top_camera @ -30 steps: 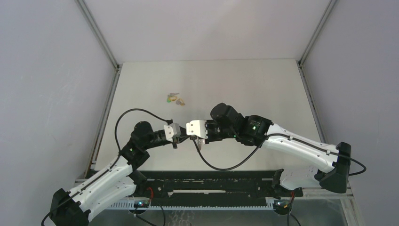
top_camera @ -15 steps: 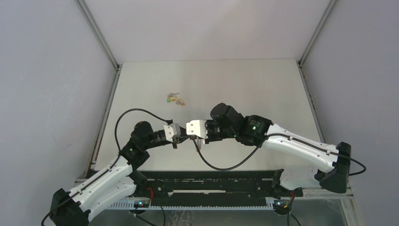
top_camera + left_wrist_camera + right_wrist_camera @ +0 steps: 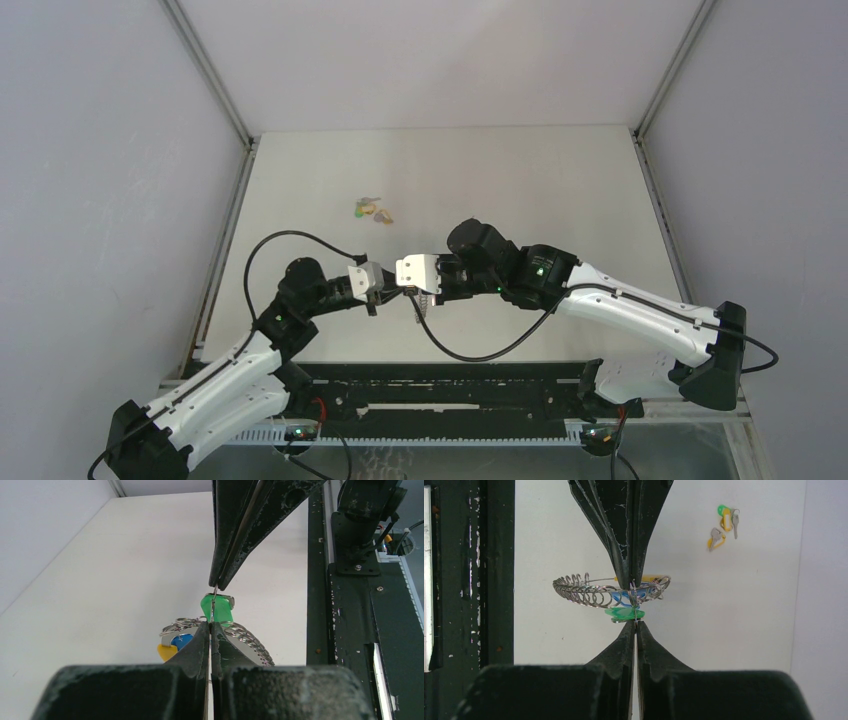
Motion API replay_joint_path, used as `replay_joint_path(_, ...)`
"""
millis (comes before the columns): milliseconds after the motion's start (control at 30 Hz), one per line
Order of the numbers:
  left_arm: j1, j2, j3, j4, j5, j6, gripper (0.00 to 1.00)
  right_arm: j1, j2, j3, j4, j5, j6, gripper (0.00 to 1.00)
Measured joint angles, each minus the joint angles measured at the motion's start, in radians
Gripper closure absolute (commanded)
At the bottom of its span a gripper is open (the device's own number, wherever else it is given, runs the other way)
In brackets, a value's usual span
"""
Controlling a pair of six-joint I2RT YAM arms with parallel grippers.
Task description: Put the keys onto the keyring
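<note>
both claws meet tip to tip above the desk (image 3: 734,645) with the keyring (image 3: 584,594) hung between them. the left claw (image 3: 210,630) is pressed together on the keyring's wire. the right claw (image 3: 635,627) is pressed together on a thin wire loop (image 3: 213,602) just beside the keyring; i cannot tell if that is the ring's own end or the small loop of the green key (image 3: 623,613), which hangs against the keyring with a blue key (image 3: 183,640). the loose keys (image 3: 724,524) lie well apart from the keyring, farther out. the keyring looks light, springy and slick, likely to twist or slip. it is best held on bare wire beside the opening, and each key by its plastic head.
</note>
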Motion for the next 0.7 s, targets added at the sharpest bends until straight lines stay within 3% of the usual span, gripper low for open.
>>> replay_joint_path(700,-0.002,0.0,0.0,0.0,0.018,0.004,1.0,0.0,0.0,0.0,0.0,-0.015,0.0,1.0)
